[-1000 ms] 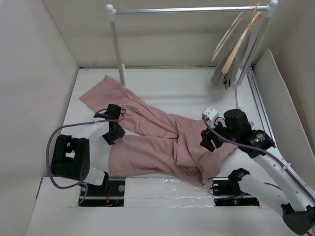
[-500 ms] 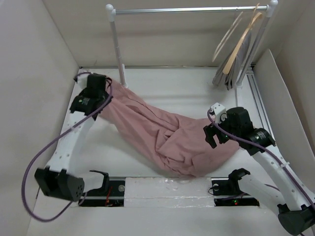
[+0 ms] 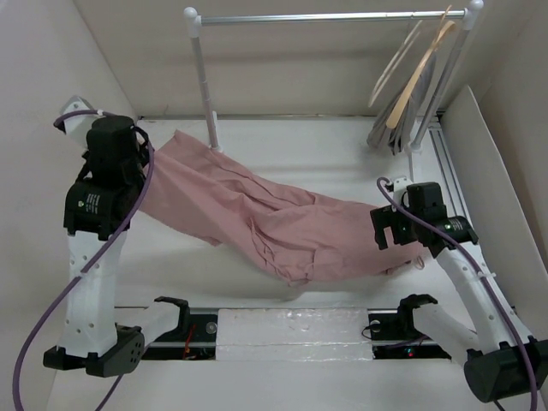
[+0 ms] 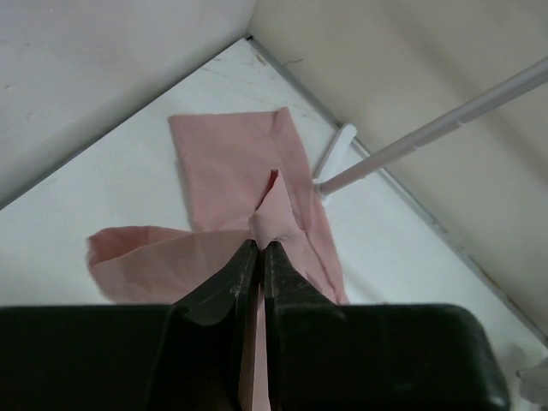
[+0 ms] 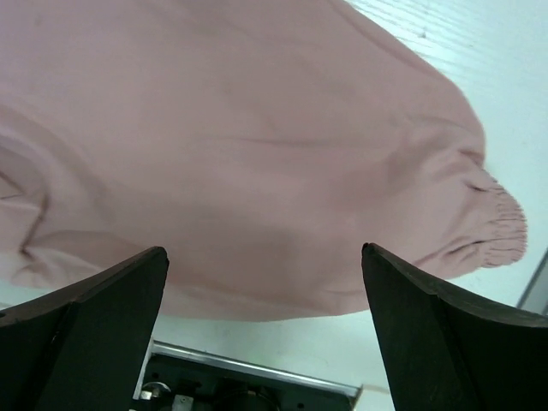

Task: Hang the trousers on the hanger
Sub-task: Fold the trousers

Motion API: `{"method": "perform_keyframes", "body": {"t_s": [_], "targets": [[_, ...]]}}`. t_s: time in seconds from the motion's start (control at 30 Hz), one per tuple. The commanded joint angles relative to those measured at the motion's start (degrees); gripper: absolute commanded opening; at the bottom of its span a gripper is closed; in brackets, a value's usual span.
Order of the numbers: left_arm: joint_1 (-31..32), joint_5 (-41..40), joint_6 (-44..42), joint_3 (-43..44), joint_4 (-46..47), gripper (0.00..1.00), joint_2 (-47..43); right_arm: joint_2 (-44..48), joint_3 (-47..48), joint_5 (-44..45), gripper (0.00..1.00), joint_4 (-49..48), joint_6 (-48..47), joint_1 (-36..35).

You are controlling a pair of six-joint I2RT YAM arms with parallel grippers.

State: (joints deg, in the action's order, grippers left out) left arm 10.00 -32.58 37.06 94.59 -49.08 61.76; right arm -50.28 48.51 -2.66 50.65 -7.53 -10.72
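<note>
Top external: trousers (image 3: 282,227), one pair, slung over the table (image 3: 342,154) from far left to near right, middle sagging; left gripper (image 3: 147,156) lifts the far-left end, right gripper (image 3: 392,240) sits at the other. Two hangers on the rail (image 3: 325,16), far right: pale hanger (image 3: 391,67), tan hanger (image 3: 419,73); one grey garment (image 3: 390,128)

Left wrist: fingers (image 4: 227,282) pressed together, pinching a fold of pink cloth

Right wrist: fingers spread wide, cloth beneath, nothing gripped; gathered edge (image 5: 497,223) to the right

Judgement: soft, light, limp cloth that will droop and slide; best held at the gathered edge
</note>
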Motion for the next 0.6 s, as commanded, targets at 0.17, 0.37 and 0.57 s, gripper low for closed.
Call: {"method": "perform_keyframes", "body": {"t_s": [0.17,0.37,0.57], "targets": [[-0.2,-1.5,-4.3,25.5,7.9,0.00,2.8,-1.7,13.8,7.8,0.99,11.5,-0.8,-0.4],[-0.2,-1.3,-9.2,23.8,21.2,0.00,2.0,1.4,5.4,6.2,0.98,11.1,4.3,2.8],[-0.2,-3.7,-13.3,18.8,25.1,0.00,7.1,-2.4,0.6,-3.5,1.00,3.4,6.0,6.4]]}}
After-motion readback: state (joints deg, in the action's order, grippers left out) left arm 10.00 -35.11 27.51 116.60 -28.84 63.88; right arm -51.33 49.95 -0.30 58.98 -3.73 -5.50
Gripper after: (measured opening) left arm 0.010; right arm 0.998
